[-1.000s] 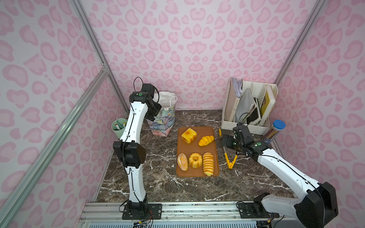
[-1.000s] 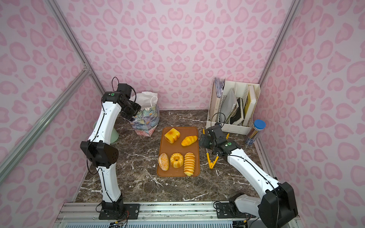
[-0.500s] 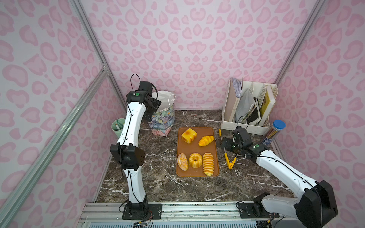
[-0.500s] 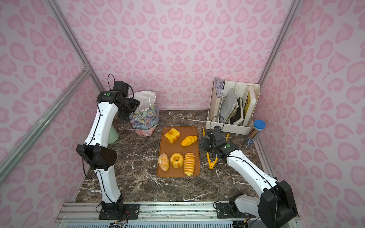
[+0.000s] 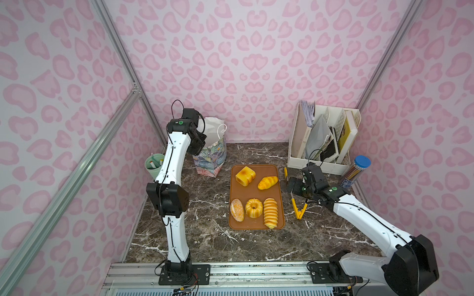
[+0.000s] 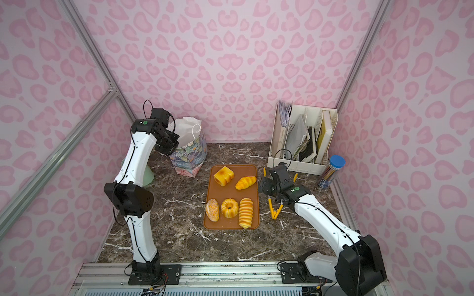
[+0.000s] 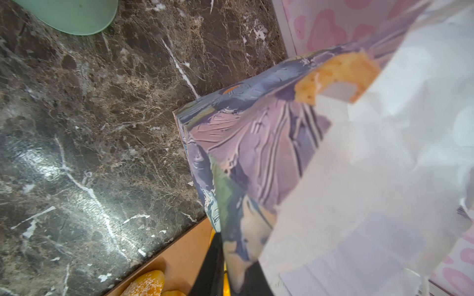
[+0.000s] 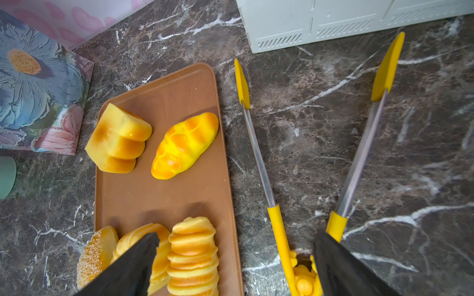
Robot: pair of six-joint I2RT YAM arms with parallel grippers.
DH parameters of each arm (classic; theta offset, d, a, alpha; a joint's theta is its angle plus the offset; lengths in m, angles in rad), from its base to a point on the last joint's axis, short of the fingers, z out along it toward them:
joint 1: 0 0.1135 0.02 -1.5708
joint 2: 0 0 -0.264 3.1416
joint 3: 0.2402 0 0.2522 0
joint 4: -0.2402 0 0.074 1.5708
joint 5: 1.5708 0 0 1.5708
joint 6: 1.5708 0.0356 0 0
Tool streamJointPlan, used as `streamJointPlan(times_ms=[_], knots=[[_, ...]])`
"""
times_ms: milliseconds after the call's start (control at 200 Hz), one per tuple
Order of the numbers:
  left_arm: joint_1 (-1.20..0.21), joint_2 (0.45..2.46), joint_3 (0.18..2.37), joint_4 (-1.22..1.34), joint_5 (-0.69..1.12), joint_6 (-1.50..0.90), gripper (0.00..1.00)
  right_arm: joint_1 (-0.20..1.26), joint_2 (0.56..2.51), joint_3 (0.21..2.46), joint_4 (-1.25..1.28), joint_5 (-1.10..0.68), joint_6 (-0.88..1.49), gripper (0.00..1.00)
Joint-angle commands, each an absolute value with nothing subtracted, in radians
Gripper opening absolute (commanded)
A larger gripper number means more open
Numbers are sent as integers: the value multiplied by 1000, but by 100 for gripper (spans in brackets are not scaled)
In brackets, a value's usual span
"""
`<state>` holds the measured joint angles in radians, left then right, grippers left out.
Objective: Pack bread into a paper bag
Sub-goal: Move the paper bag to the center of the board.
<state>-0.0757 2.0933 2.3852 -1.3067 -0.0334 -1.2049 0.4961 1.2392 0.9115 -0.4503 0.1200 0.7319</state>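
Bright and evenly lit from overhead in both top views, with only small soft shadows on the marble tabletop point(image 5: 205, 238) and a wide-angle splay of the pink walls point(image 5: 256, 64) toward the corners. Sharp and well exposed in the right wrist view, with faint soft-edged shadows beside the bread point(image 8: 184, 146) on the brown tray point(image 8: 164, 200) and a mild sheen on the yellow tongs point(image 8: 279, 230). Badly out of focus in the left wrist view where the paper bag point(image 7: 372, 166) crowds the lens as a washed-out white haze, with a broad pale patch of glare on the marble beyond it.
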Motion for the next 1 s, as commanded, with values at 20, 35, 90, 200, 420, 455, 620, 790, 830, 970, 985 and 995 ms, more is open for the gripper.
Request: streamJointPlan(times_ms=[20, 35, 90, 200, 420, 455, 620, 790, 830, 970, 985, 995], knots=[[-73, 2036, 2362, -1419, -45, -1183, 5, 496, 1239, 910, -470, 140, 746, 98], [-73, 2025, 2346, -1422, -45, -1181, 4, 496, 1239, 909, -471, 141, 746, 99], [-74, 1977, 2273, -1423, -48, -1180, 1, 497, 1239, 905, -476, 146, 750, 98], [-75, 1843, 2057, -1361, -54, -1183, 0, 496, 1235, 891, -493, 158, 765, 99], [-74, 1609, 1733, -1281, -52, -1197, 0, 497, 1219, 840, -553, 192, 814, 99], [-75, 1580, 1705, -1281, -53, -1195, 0, 496, 1215, 829, -560, 192, 824, 99], [-80, 1453, 1571, -1276, -50, -1211, 1, 496, 1212, 765, -584, 179, 883, 99], [-82, 1382, 1514, -1281, -50, -1215, 4, 496, 1226, 729, -579, 176, 909, 99], [-83, 1382, 1520, -1289, -49, -1213, 4, 497, 1238, 733, -582, 183, 911, 99], [-84, 1396, 1571, -1313, -28, -1204, 4, 496, 1297, 758, -594, 186, 910, 99], [-84, 1397, 1575, -1314, -28, -1204, 4, 497, 1304, 758, -592, 186, 908, 99], [-83, 1397, 1578, -1316, -28, -1205, 4, 497, 1307, 759, -589, 184, 908, 99]])
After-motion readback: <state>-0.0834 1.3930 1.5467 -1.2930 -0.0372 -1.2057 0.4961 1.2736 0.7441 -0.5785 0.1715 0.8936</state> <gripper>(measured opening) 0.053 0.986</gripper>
